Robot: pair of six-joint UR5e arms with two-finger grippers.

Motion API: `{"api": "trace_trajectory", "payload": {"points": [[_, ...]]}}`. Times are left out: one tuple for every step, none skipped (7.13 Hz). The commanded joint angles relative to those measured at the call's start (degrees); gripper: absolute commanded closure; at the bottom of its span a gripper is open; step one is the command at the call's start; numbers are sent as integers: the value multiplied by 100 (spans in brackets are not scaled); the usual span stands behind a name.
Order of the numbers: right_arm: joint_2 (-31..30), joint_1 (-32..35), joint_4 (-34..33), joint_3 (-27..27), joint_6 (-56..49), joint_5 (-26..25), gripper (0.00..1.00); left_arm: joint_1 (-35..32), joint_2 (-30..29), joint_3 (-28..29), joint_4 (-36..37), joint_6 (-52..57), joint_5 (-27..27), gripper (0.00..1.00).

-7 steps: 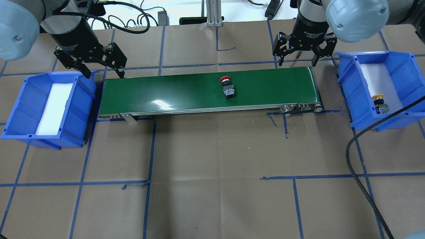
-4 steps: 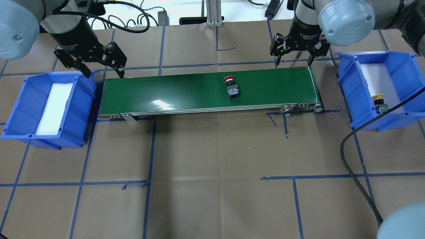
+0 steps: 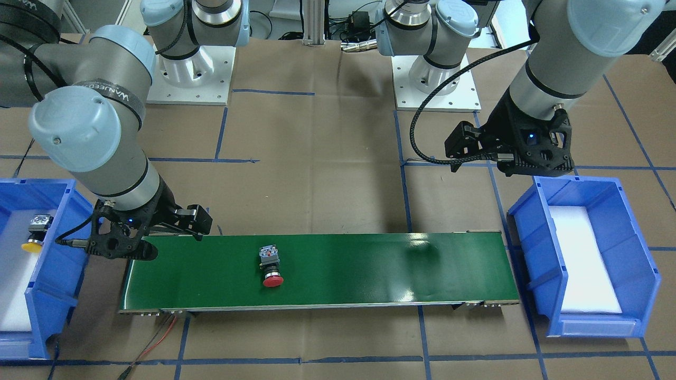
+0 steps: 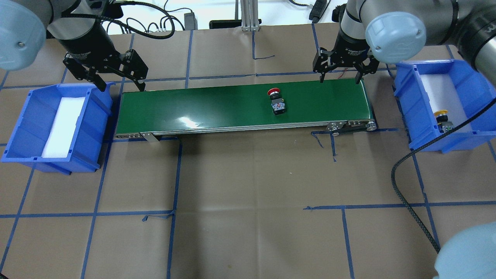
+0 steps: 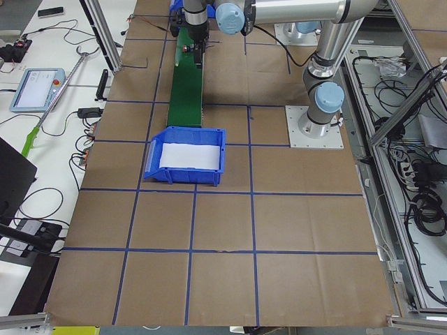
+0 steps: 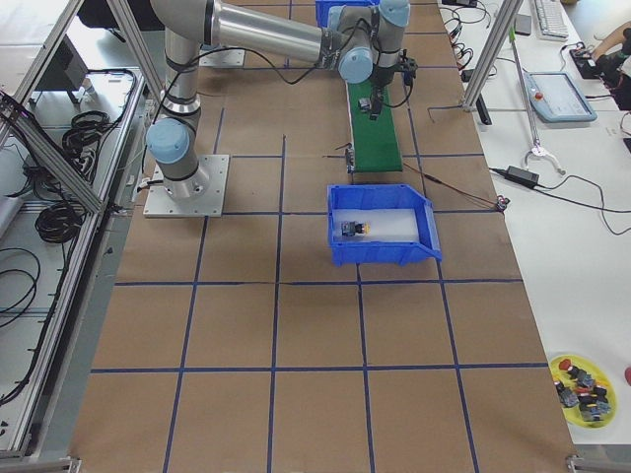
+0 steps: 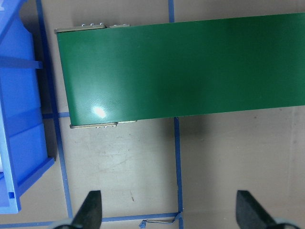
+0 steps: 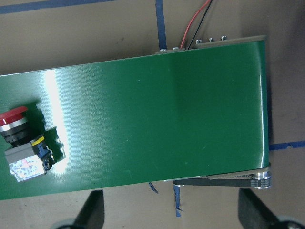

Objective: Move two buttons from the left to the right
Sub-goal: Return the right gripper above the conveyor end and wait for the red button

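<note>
On the green belt [image 4: 201, 108], right of middle, the red button [image 4: 276, 100] lies crosswise, cap away from the robot; the yellow button [image 4: 443, 119] sits in the right bin [image 4: 469, 77]. Both the left gripper [image 4: 122, 83] and right gripper [image 4: 339, 77] gape, empty.

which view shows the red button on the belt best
The right wrist-mounted view: the red button appears largest there, with cap, black neck and labelled rear block distinct, though the cap reaches the frame edge. Overhead and front-facing views show it whole but small on the belt; side views show a speck; left wrist misses it.
</note>
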Motion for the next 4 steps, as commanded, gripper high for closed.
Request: {"api": "trace_trajectory", "payload": {"points": [[-12,0,5,43,-4,1,0,0,2,-23,0,0,0,0],[-3,9,14,43,-4,1,0,0,11,-49,0,0,0,0],[14,0,14,43,-4,1,0,0,28,-119,0,9,0,0],[23,9,5,43,-4,1,0,70,55,-198,-69,348,52,0]]}}
